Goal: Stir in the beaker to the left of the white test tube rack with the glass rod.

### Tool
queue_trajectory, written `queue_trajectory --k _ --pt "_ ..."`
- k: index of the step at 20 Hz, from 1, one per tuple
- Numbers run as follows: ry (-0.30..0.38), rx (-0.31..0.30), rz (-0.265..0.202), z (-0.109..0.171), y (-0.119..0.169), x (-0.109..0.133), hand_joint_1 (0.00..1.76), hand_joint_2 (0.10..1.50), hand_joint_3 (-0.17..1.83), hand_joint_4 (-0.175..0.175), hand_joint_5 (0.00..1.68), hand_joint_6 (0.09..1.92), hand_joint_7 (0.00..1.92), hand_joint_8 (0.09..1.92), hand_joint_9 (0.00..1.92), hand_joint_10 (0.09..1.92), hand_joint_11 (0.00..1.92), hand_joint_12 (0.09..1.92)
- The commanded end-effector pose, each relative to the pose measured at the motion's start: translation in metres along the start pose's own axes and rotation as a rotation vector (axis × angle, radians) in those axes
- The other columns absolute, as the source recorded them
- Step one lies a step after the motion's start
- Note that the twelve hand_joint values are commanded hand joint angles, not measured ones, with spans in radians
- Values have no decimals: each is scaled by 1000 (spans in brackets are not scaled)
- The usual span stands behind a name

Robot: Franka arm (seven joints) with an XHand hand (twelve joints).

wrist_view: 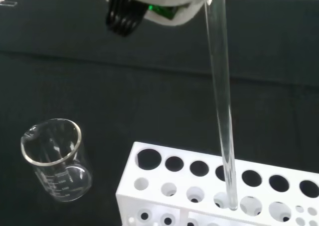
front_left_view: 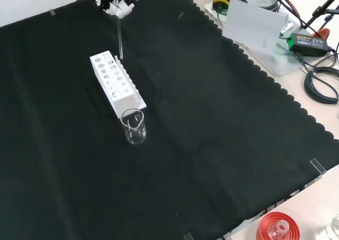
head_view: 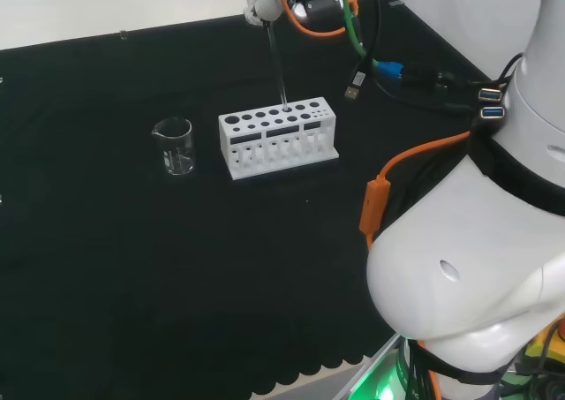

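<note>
A white test tube rack (head_view: pixel 278 138) (front_left_view: pixel 115 83) (wrist_view: pixel 219 188) stands on the black cloth. A clear glass beaker (head_view: pixel 174 146) (front_left_view: pixel 133 126) (wrist_view: pixel 56 159) stands to its left in the head view, apart from it, and looks empty. The hand (head_view: pixel 261 4) (front_left_view: pixel 118 1) is high above the rack, shut on the top of a glass rod (head_view: pixel 277 63) (front_left_view: pixel 119 37) (wrist_view: pixel 221 106). The rod hangs nearly upright, and its lower tip is in the air, clear of the rack.
Cables and USB plugs (head_view: pixel 415 82) hang from the arm to the right in the head view. The front view has a white panel (front_left_view: pixel 254 25), a black adapter (front_left_view: pixel 306 41) and a red ribbed stand (front_left_view: pixel 278 227) beyond the cloth's scalloped edge.
</note>
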State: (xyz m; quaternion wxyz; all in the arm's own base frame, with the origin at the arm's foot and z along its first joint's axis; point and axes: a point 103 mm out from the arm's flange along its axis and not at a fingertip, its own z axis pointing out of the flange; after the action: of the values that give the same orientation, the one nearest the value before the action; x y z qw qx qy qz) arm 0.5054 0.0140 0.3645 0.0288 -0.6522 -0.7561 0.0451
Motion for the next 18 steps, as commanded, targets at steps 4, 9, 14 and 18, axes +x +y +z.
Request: queue_trajectory --k 4,9,14,18 --pt "7 -3 -10 0 6 14 1195 674 790 -175 1103 1015 1557 860 1751 608 1662 718" --pt "17 8 -41 -1 10 24 1195 671 794 -175 1104 1014 1558 859 1753 605 1663 717" --pt "39 -5 -100 -2 9 25 1195 669 797 -175 1105 1014 1559 858 1755 602 1664 716" --pt "8 -5 -136 -17 36 87 1195 668 799 -175 1106 1014 1559 857 1756 600 1665 715"
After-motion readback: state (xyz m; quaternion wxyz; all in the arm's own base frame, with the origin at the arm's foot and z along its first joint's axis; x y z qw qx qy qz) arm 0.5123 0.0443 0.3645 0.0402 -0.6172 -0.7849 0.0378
